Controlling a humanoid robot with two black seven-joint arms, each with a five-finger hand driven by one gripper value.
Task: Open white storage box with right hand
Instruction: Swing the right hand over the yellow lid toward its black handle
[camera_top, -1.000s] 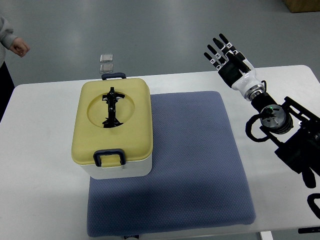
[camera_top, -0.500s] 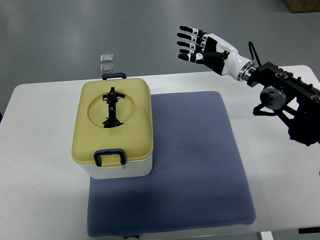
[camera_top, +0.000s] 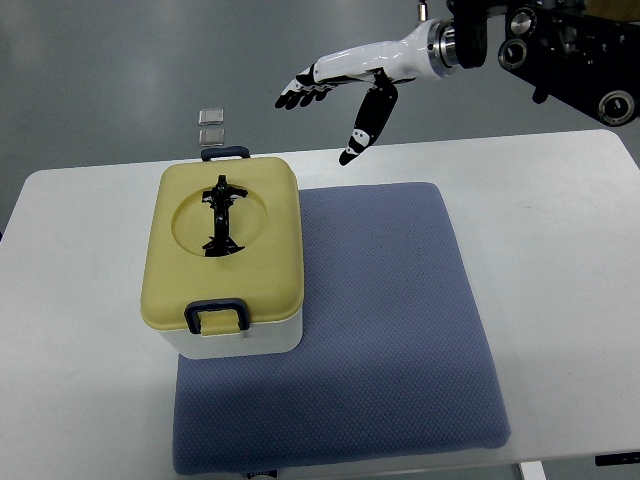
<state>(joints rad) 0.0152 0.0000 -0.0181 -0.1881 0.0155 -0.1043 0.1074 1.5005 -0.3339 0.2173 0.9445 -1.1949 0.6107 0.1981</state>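
right hand (camera_top: 345, 88): white with black fingertips, arm enters from upper right corner; fingers (camera_top: 296, 95) spread and stretched out toward picture left, thumb (camera_top: 362, 128) hanging down; empty, holding nothing
right hand position: raised over the far edge of the surface, beyond the mat's far edge, up and to the right of the box; not touching box
right arm (camera_top: 545, 45): black joints and housings along the top right edge
white storage box (camera_top: 225, 268): white body, pale yellow lid (camera_top: 260, 255) on and closed; sits on left part of the surface, its right and near part overlapping the mat's left edge
lid detail: round recess in the top with a black folded handle (camera_top: 220, 215) lying flat in it
latches: dark blue latch (camera_top: 218, 315) on near side, down; second dark blue latch (camera_top: 226, 153) on far side
mat (camera_top: 390, 330): blue-grey textured pad, centre of the surface, bare apart from the box's edge
surface (camera_top: 560, 260): white table, rounded corners
small items (camera_top: 212, 127): two small clear square things on the grey floor beyond the far left of the surface, just behind the box; too small to identify
floor (camera_top: 120, 70): grey, smooth
left hand: out of view
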